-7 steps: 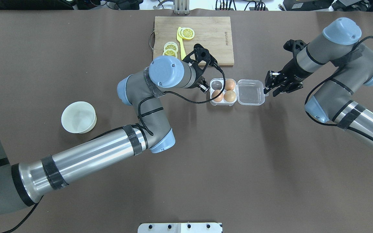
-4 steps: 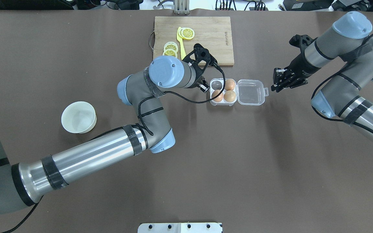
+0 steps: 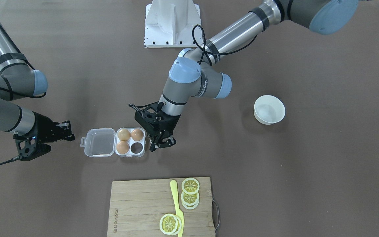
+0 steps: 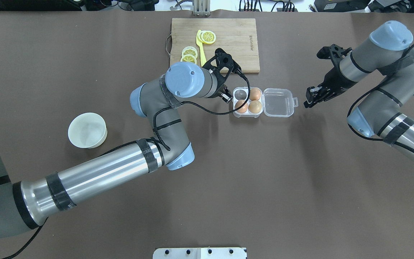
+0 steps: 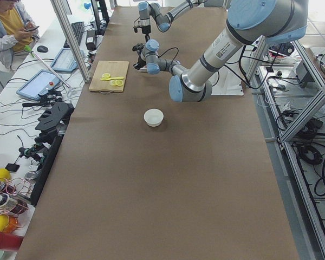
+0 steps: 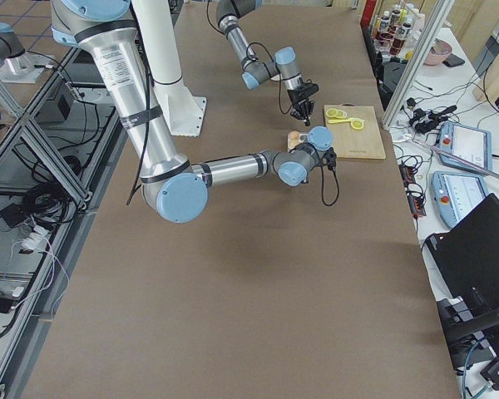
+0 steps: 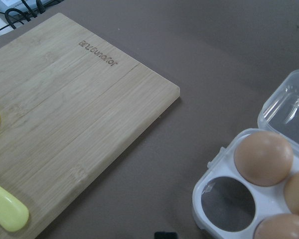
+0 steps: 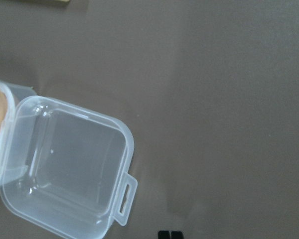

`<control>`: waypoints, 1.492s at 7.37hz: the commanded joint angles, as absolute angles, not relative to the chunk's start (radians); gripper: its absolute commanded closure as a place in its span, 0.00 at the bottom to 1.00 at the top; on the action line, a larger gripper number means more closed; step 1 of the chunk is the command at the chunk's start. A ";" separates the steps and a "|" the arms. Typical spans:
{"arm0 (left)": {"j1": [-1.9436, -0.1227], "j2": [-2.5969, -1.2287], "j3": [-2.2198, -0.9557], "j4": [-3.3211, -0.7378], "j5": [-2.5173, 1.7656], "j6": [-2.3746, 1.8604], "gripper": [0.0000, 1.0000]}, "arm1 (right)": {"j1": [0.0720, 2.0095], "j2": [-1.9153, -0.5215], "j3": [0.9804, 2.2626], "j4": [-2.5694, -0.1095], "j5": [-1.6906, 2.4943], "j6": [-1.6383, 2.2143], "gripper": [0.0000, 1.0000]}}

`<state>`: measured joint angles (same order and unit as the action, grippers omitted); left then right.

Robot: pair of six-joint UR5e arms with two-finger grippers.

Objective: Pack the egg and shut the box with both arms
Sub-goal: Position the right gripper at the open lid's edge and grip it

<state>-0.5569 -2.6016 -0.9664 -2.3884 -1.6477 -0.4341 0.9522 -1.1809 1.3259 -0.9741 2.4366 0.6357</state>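
Note:
The clear box [image 4: 248, 100] sits open at mid-table, its lid [image 4: 279, 102] lying flat to the right with the latch tab [image 4: 295, 101] outermost. Two orange-brown eggs [image 4: 254, 94] [image 4: 242, 106] and a paler tan egg [image 4: 254, 106] fill three cells, and one cell [image 4: 242, 94] is empty. I cannot tell the two orange-brown eggs apart. My left gripper [image 4: 227, 98] hovers just left of the box, fingertips together, holding nothing. My right gripper [image 4: 307, 100] is nearly shut and empty, a short way right of the tab. The lid is at the lower left of the right wrist view [image 8: 65, 169].
A wooden cutting board [image 4: 228, 39] with lemon slices [image 4: 207, 36] and a yellow knife [image 4: 201, 50] lies behind the box. An empty white bowl [image 4: 87, 130] stands at the left. The left arm's elbow [image 4: 178, 158] hangs over the table's middle.
My right gripper has pulled back to the right, away from the lid's latch tab, then dropped slightly toward the front. The left arm, the box and the eggs have not moved.

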 commanded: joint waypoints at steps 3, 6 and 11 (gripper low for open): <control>-0.560 -2.600 -0.966 -2.388 -1.647 -0.434 1.00 | 0.943 -1.169 1.318 -0.980 2.407 0.632 1.00; -0.560 -2.600 -0.966 -2.388 -1.647 -0.434 1.00 | 0.940 -1.132 1.289 -0.980 2.408 0.690 1.00; -0.560 -2.599 -0.966 -2.388 -1.647 -0.434 1.00 | 0.939 -1.092 1.253 -0.980 2.418 0.747 1.00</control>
